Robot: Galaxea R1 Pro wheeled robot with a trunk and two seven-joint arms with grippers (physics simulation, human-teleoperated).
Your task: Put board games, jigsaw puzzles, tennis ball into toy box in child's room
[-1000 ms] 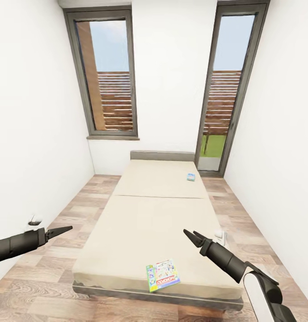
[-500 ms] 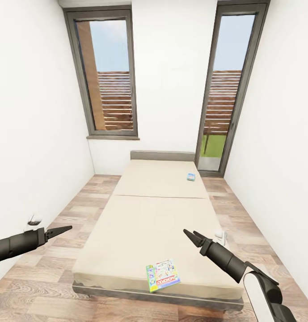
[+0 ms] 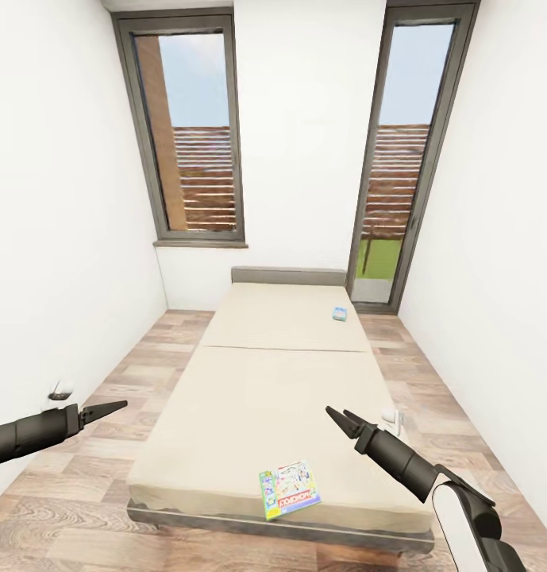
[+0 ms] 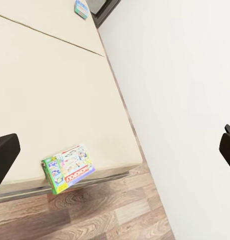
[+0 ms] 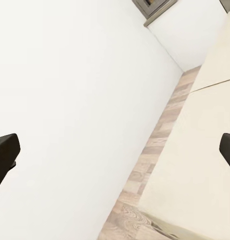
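one board game point(image 3: 289, 488) lies at the bed's point(image 3: 257, 397) near edge, just below the spread right claw point(image 3: 339, 418); another board game point(image 3: 340, 314) lies near the far right edge; left claw point(image 3: 114, 407), spread, hangs over the floor point(image 3: 75, 508)

The black left gripper point(image 3: 106, 409) has stayed practically where it was. The whole head view has shifted very slightly.
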